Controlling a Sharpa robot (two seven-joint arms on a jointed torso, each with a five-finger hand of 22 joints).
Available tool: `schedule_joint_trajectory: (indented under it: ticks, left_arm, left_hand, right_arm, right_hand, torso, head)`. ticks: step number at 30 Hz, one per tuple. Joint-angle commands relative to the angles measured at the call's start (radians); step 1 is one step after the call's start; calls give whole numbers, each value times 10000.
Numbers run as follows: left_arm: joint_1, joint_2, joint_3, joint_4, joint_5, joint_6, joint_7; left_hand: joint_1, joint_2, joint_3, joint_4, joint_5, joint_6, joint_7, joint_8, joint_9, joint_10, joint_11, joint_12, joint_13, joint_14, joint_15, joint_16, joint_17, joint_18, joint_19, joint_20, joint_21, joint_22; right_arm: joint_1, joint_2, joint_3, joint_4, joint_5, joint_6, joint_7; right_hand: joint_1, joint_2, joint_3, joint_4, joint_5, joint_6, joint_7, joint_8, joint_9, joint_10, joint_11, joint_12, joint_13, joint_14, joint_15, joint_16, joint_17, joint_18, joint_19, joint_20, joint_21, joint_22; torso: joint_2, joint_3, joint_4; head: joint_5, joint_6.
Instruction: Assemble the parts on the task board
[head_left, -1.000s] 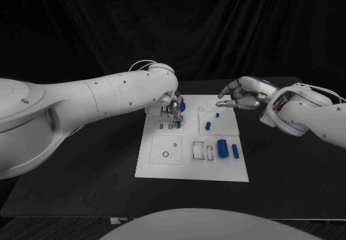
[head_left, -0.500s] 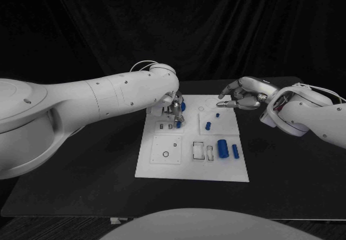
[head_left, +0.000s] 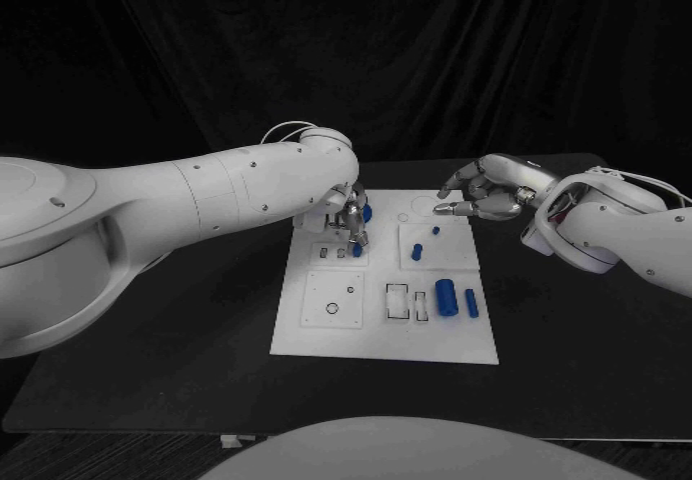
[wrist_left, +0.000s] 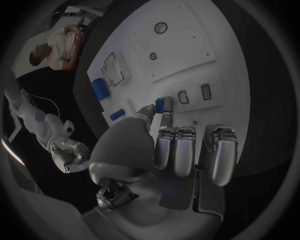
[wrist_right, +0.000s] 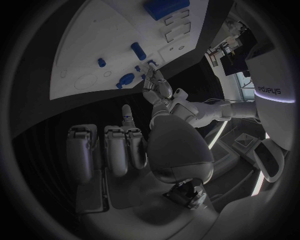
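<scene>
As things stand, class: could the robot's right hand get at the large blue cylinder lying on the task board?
Probably yes. The right hand hovers open at the task board's far edge, holding nothing. The large blue cylinder lies uncovered on the board's right side, nothing above it. The left hand works across the board, pinching a small blue part.

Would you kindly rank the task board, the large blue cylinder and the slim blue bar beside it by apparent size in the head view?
1. task board, by far the largest.
2. large blue cylinder, short and thick.
3. slim blue bar, similar in length but much thinner.

All lie flat at about the same distance, so the ranking seems safe.
</scene>
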Motion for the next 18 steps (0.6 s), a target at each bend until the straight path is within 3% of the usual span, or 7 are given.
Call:
schedule_joint_trajectory:
  ticks: [1, 7, 16, 18]
  left_arm:
    - [-28, 15, 7, 3, 69, -24, 158]
    - [-28, 5, 7, 1, 69, -49, 164]
    - [-29, -9, 7, 19, 69, -72, 139]
    - [-29, -14, 7, 32, 69, -86, 122]
  left_hand:
    - [211, -19, 278, -172, 77, -92, 4, 87, 156, 1058, -72, 35, 2627, 1073, -79, 65, 2634, 67, 726, -99, -72, 2142]
    - [172, -200, 965, -614, 315, -195, 0, 246, 601, 1058, -87, 35, 2627, 1073, -95, 65, 2634, 68, 726, -114, -84, 2141]
    - [-70, -361, 1621, -1001, 362, -295, -32, 525, 1157, 1058, -116, 35, 2627, 1073, -118, 65, 2634, 69, 728, -137, -95, 2144]
    - [-200, -441, 1914, -1174, 475, -308, -60, 710, 1475, 1058, -143, 35, 2627, 1073, -141, 65, 2634, 69, 732, -157, -97, 2150]
  right_arm:
    - [-23, 5, 7, -3, -7, 93, -188]
    - [-24, 11, 7, -11, -7, 114, -200]
    - [-26, 15, 7, -19, -7, 121, -202]
    - [-26, 14, 7, -23, -7, 120, -201]
  right_hand:
    - [28, 69, -72, 12, -30, 71, 6, 68, 15, 1042, 43, 26, 2631, 1041, 77, 26, 2635, -159, 1079, 71, 27, 2630]
    - [31, 71, -73, 9, -29, 73, 7, 69, 14, 1042, 45, 26, 2631, 1041, 77, 26, 2635, -159, 1079, 71, 27, 2630]
    - [38, 73, -76, 3, -28, 75, 8, 71, 14, 1042, 47, 26, 2631, 1041, 79, 26, 2635, -156, 1073, 73, 17, 2626]
    - [38, 73, -76, 3, -28, 75, 8, 71, 14, 1042, 47, 26, 2631, 1041, 79, 26, 2635, -156, 1073, 73, 17, 2626]
  torso:
    - [4, 2, 6]
    - [-1, 0, 6]
    - [2, -2, 9]
    - [2, -1, 11]
  head:
    - [1, 2]
    - [6, 2]
    - [12, 2]
    - [11, 2]
